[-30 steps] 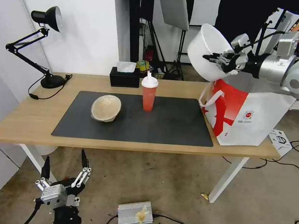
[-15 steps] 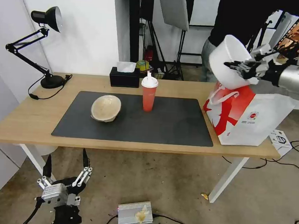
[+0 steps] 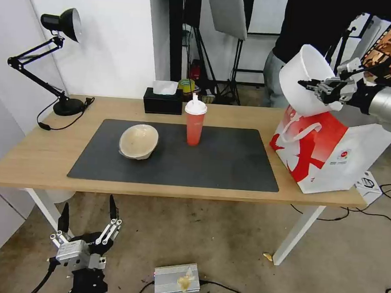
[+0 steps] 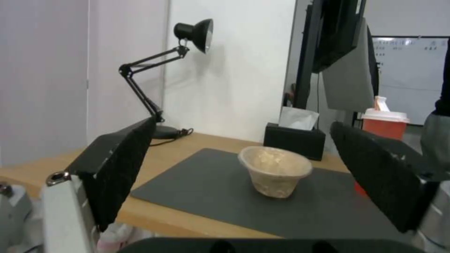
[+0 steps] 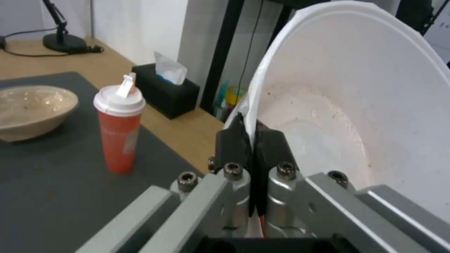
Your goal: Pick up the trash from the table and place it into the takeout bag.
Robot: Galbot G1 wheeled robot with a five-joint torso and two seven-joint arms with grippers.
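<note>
Head view: right tool (image 3: 308,85) is clamped on the rim of the white bowl (image 3: 300,89), held tilted in the air w/ its opening turned toward the arm, just above the mouth of the takeout bag (image 3: 333,151). Bag stands at the counter's (image 3: 34,153) right end, leaning, red panel facing the mat (image 3: 230,162), white strap handle (image 3: 294,132) hanging over that panel. Right wrist view: both black fingers (image 5: 230,138) pinch the thin bowl wall, one inside, one outside; pale reddish residue on the bowl's inner surface. Red cup (image 3: 194,121) w/ white dome lid stands upright on the mat near its far edge, abt mid-counter. Beige pulp bowl (image 3: 138,141) sits on the mat's left half, tipped slightly, apart from the cup. Black tissue box (image 3: 163,100) along the far edge behind the cup; desk lamp (image 3: 61,23) at the far left corner. Left tool (image 3: 88,217) hangs in front of the counter's near edge, higher than its top, at the left, fingers apart, holding nothing.
</note>
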